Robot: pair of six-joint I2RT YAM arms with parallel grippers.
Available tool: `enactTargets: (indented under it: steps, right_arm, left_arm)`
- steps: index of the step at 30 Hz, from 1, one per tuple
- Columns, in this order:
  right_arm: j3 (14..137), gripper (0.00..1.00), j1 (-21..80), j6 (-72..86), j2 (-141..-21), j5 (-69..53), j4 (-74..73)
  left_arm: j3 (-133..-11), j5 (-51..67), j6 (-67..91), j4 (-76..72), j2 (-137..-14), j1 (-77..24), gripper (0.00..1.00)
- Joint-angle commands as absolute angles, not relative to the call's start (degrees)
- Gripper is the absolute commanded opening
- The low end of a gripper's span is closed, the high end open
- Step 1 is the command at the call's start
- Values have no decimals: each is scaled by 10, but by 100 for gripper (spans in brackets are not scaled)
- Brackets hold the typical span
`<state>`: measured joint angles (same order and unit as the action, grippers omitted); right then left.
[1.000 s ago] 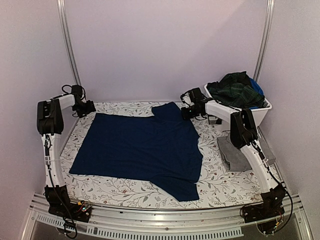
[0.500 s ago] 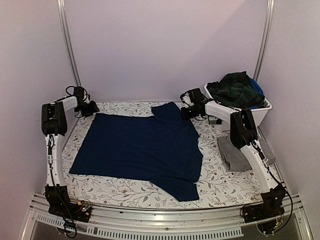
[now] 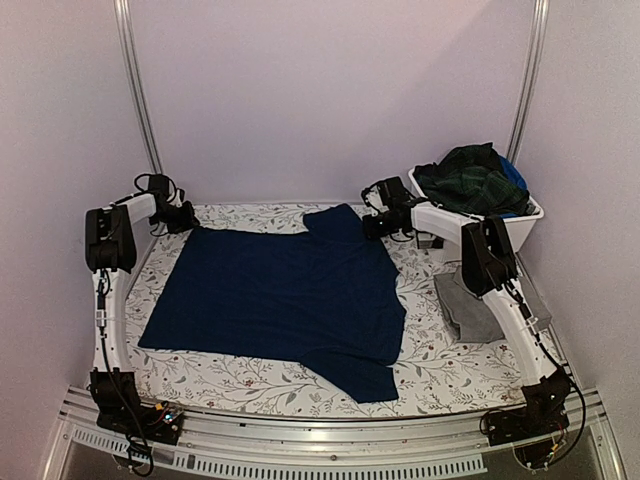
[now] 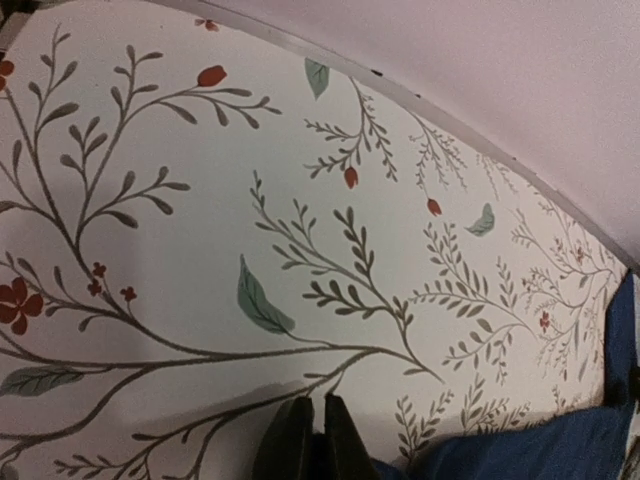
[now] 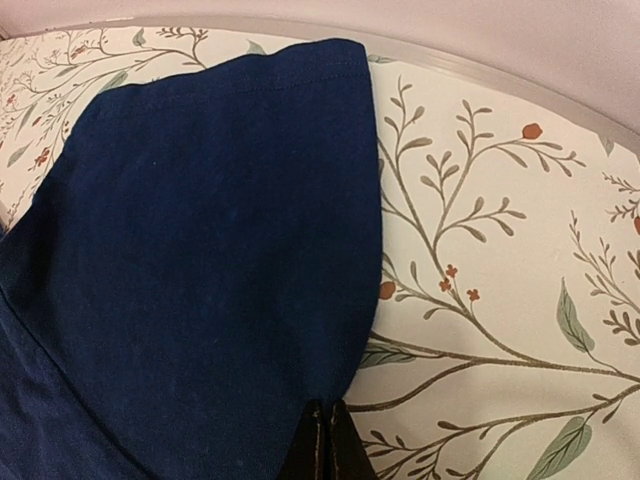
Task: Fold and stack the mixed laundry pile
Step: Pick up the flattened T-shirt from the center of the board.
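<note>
Top external: navy garment point(image 3: 280, 290) flat, lengthwise left-right, shoulders rightward; right claw point(image 3: 371, 228) pinches it, left claw point(image 3: 189, 221) closed.

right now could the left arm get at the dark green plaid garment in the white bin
Probably not: the dark green plaid garment sits in the white plastic bin at the far right; the left claw is far left, with the right arm between.

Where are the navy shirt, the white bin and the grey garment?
navy shirt point(image 3: 280, 295): top view, middle of its spread body.
white bin point(image 3: 524, 224): top view, front wall under the rim.
grey garment point(image 3: 462, 302): top view, its exposed left half.
</note>
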<state>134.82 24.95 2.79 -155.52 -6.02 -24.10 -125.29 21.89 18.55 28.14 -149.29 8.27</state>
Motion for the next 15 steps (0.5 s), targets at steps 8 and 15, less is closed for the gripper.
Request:
enactTargets:
  steps: [8, 15]
  right_arm:
    - [1311, 0, 244, 36, -1501, -54, -249]
    - [1272, 0, 244, 41, -1439, -64, -221]
  left_arm:
    - [-1221, 218, 189, 247, -1455, 82, 0]
    - [-1121, 192, 184, 186, -1378, 81, 0]
